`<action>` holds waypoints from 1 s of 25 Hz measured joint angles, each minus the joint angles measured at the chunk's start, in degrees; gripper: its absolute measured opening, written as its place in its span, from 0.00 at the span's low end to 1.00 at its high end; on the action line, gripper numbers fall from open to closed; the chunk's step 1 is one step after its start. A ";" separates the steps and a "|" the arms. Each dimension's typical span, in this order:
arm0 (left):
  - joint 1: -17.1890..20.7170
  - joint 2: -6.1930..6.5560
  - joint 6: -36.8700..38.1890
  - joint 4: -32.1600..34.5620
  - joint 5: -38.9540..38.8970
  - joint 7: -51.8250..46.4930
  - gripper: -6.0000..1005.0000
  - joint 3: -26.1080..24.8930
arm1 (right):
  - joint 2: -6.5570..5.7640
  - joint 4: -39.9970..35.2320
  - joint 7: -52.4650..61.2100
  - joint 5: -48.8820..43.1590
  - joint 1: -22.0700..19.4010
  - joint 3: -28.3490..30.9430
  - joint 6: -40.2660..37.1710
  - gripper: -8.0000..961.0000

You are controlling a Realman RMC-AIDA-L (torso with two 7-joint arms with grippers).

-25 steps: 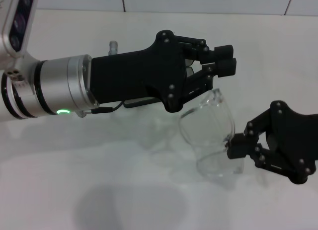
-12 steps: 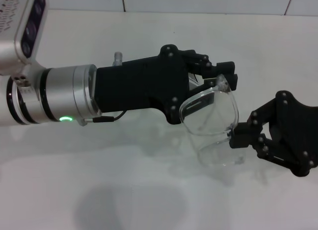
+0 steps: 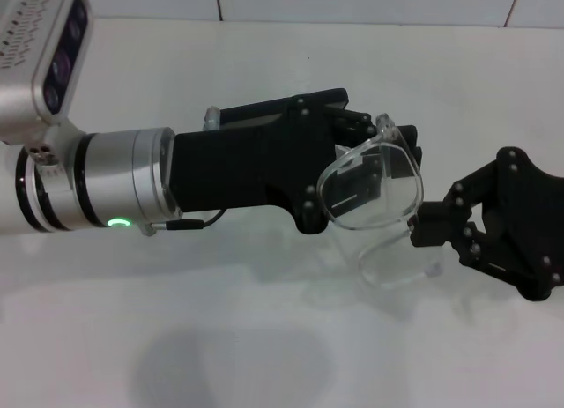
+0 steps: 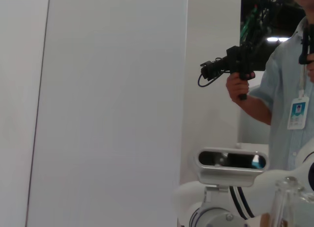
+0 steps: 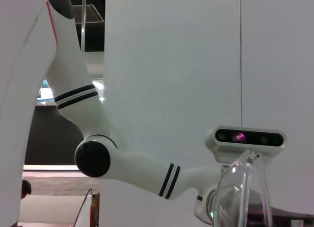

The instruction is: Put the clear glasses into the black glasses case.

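1. Transparent plastic defines the clear glasses (image 3: pixel 370 192), held in mid-air right of centre in the head view, their two lenses tilted toward the camera above the white table (image 3: pixel 264 337).
2. At centre right, the right gripper (image 3: pixel 426 225) reaches in from the frame's right edge, its black fingers pinched on the bridge of the glasses.
3. Directly behind the upper lens, the left gripper (image 3: pixel 388 152) extends from the left side of the frame; its black fingers show through and around the clear plastic, nearly closed, but whether they touch the glasses cannot be told.
4. A silver wrist section with a small green light (image 3: pixel 117 222) joins that gripper to the left arm, and a white camera housing (image 3: pixel 44 47) sits at the upper left corner.
5. Soft shadows fall on the table at lower centre.
6. In the right wrist view, a curved edge of the glasses (image 5: pixel 240 188) rises at lower right before a white arm and a pale wall.
7. In the left wrist view, a person in a light blue shirt (image 4: pixel 289 89) stands at the right edge, gripping a black handheld device (image 4: pixel 230 65).
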 joint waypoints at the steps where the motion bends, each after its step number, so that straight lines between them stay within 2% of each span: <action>1: 0.05 0.00 0.04 0.00 -0.18 -0.13 0.15 0.04 | 0.00 0.03 -0.02 0.19 0.00 0.05 0.11 0.06; 25: 0.32 -0.05 0.74 0.05 -2.26 -0.82 0.15 -0.92 | -0.01 0.45 -0.08 1.12 -0.03 -0.29 1.36 0.06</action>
